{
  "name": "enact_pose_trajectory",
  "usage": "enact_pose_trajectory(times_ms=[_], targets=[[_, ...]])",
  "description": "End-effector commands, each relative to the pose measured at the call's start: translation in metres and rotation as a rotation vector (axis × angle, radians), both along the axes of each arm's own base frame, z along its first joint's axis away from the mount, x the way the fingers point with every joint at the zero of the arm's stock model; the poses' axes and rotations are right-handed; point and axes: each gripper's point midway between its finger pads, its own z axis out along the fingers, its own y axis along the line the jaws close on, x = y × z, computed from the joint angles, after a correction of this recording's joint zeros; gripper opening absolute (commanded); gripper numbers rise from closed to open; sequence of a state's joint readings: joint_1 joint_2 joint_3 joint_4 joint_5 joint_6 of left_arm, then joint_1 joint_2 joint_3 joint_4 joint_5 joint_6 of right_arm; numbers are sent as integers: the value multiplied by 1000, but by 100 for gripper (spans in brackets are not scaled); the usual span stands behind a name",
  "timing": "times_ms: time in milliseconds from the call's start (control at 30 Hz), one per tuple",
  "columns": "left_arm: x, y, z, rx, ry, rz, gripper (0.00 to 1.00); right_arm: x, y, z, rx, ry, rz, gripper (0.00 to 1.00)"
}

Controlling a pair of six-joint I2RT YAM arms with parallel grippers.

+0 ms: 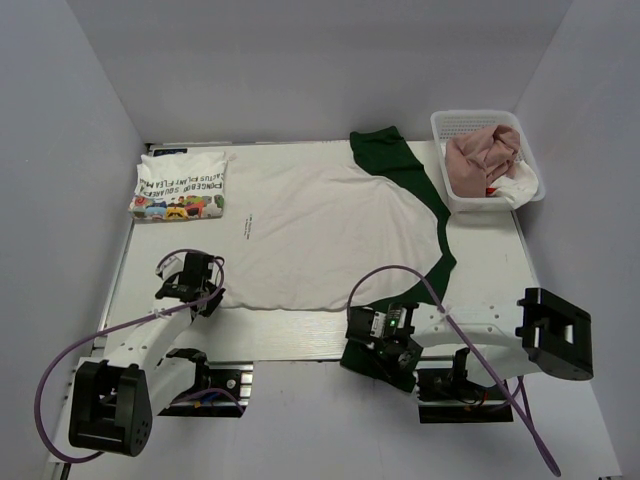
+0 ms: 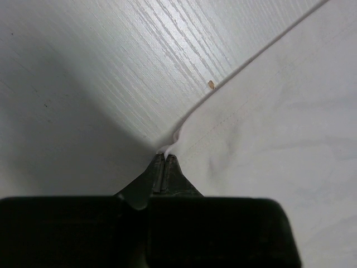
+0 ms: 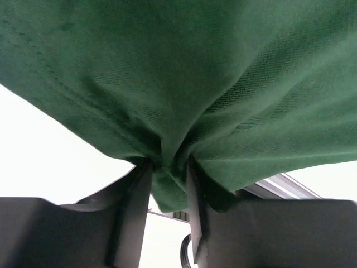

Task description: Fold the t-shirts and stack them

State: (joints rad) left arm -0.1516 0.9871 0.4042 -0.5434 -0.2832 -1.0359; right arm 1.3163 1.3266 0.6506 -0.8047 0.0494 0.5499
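The shirt (image 1: 320, 230) lay spread on the desk (image 1: 485, 255). The left fingers (image 2: 158, 168) were closed on its white hem corner (image 2: 174, 137) and the right fingers (image 3: 133, 212) on a green sleeve (image 3: 223, 84), probably to lift that edge for folding.

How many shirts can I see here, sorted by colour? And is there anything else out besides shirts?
1 white shirt with green sleeves, spread flat
1 white shirt with lettering and cartoons, folded
1 white basket
1 pink shirt, in the white basket
1 white shirt with red print, in the white basket
Total: 5 things, 4 of them shirts
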Motion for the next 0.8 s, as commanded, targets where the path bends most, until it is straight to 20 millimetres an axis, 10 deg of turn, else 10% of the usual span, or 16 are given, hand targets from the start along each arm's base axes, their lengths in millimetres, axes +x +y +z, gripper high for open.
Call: enact_pose_trajectory(times_ms=[0,100,467,767], targets=[[11,-1,15,-3,-41,-3,0,14,12,-10,40,-78,-9,31],[13,-3,20,-14,-50,-8,0,21,15,-6,48,-118,-70,0],[33,-7,48,-11,-102,-45,0,131,23,64,127,-476,-331,0],[78,-9,77,8,-155,-40,0,261,16,133,238,-718,-492,0]])
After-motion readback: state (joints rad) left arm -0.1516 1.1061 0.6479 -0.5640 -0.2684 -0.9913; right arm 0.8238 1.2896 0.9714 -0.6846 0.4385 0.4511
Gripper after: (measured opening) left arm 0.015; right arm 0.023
